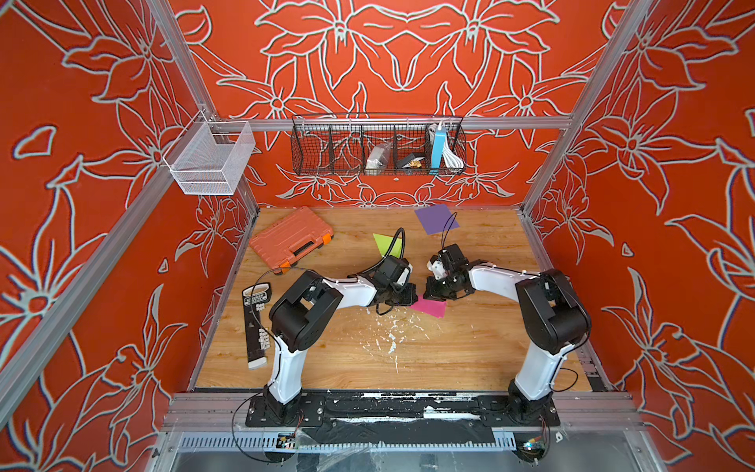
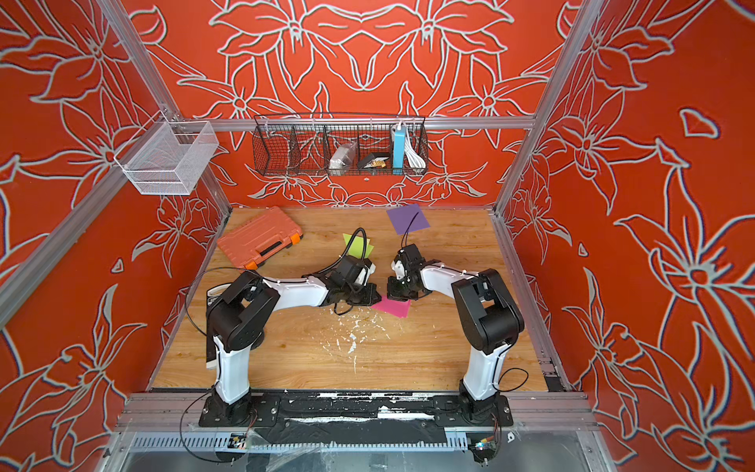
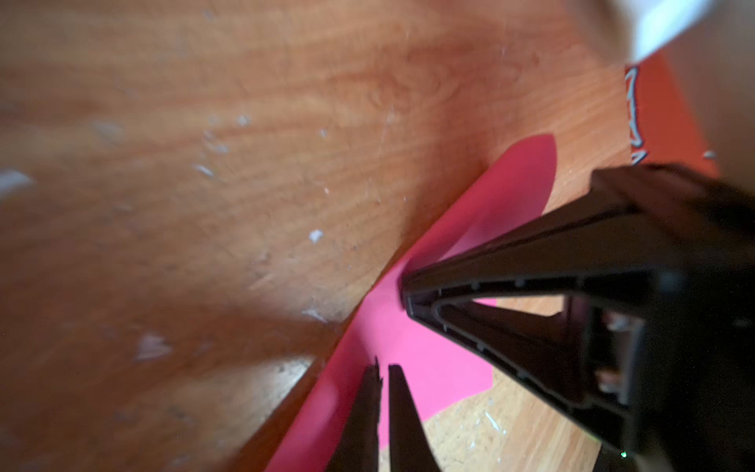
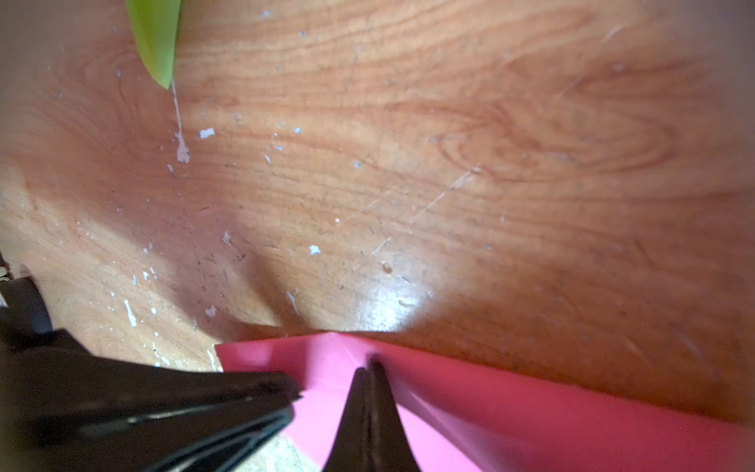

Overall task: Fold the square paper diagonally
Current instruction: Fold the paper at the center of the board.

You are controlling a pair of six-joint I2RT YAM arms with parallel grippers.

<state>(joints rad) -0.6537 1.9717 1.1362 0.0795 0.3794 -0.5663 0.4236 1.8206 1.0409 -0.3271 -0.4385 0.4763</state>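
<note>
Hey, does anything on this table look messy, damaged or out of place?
Yes. White flecks are scattered over the wooden table on the camera side of the pink paper, like crumbs or chipped finish; which one is unclear. The black strip along the front edge also shows worn white patches.

Orange tool case [image 1: 292, 239] lying at the far left of the desk [image 1: 470, 347], green sheet [image 1: 382, 242] and purple sheet [image 1: 433, 218] toward the back wall, white flecks [image 1: 392, 337] mid-desk, black wire basket [image 1: 314, 155] hanging above
</note>
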